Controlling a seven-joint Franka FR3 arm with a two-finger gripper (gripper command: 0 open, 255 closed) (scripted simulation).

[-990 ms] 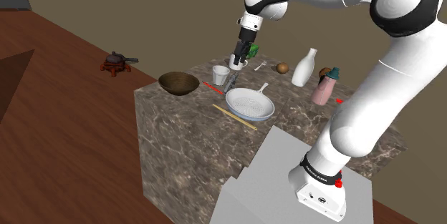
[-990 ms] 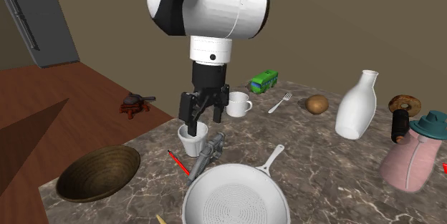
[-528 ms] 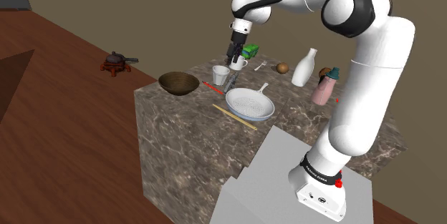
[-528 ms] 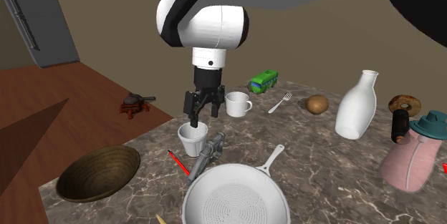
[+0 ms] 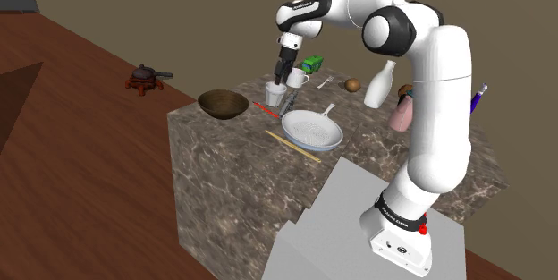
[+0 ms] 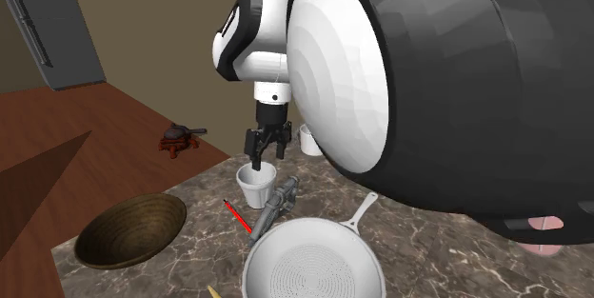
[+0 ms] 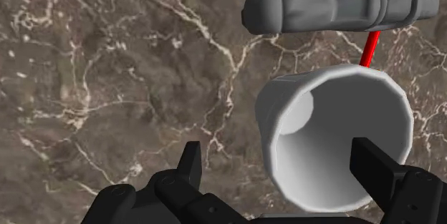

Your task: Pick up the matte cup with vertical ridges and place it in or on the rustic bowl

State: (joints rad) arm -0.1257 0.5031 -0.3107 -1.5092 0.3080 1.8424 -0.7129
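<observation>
The white ridged cup (image 5: 275, 96) (image 6: 254, 188) (image 7: 337, 140) stands upright on the marble counter, next to a grey tool. My black gripper (image 5: 281, 79) (image 6: 264, 158) (image 7: 281, 167) hovers just above it, open. In the wrist view one finger (image 7: 189, 162) is outside the cup's wall and the other finger (image 7: 374, 161) is over its mouth; neither touches it. The brown bowl (image 5: 223, 104) (image 6: 130, 231) sits empty near the counter's corner, toward the shoulder view's left of the cup.
A white perforated pan (image 5: 312, 131) (image 6: 312, 266), a grey tool (image 6: 271, 203) (image 7: 337, 8) and a red pencil (image 6: 237, 216) lie close to the cup. A white mug (image 5: 298, 79), green toy bus (image 5: 312, 63) and white bottle (image 5: 379, 84) stand behind. The arm's elbow blocks the second exterior view's right.
The arm has swung round, its elbow coming close to the second exterior camera. The gripper has shifted toward the cup and now hangs over its rim, still open.
</observation>
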